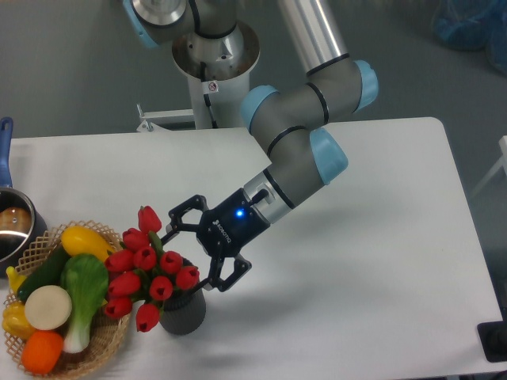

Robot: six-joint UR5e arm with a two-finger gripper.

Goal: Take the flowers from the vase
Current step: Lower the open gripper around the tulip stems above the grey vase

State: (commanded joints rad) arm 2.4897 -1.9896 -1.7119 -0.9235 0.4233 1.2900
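At lower left of the frame, the flowers (147,267), glossy red tulip buds on short green stems, stand in the vase (182,309), a dark ribbed cylinder beside a wicker basket (111,336) of toy vegetables. Likely light and springy, the bunch seems best clasped low around its gathered stems. Farther right, the gripper (191,253) spreads wide, jaws flanking the nearest buds, holding nothing.

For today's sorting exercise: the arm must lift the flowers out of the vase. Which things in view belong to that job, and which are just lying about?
Belong to the job:
flowers
vase
gripper, open

Just lying about:
wicker basket of toy vegetables
steel pot
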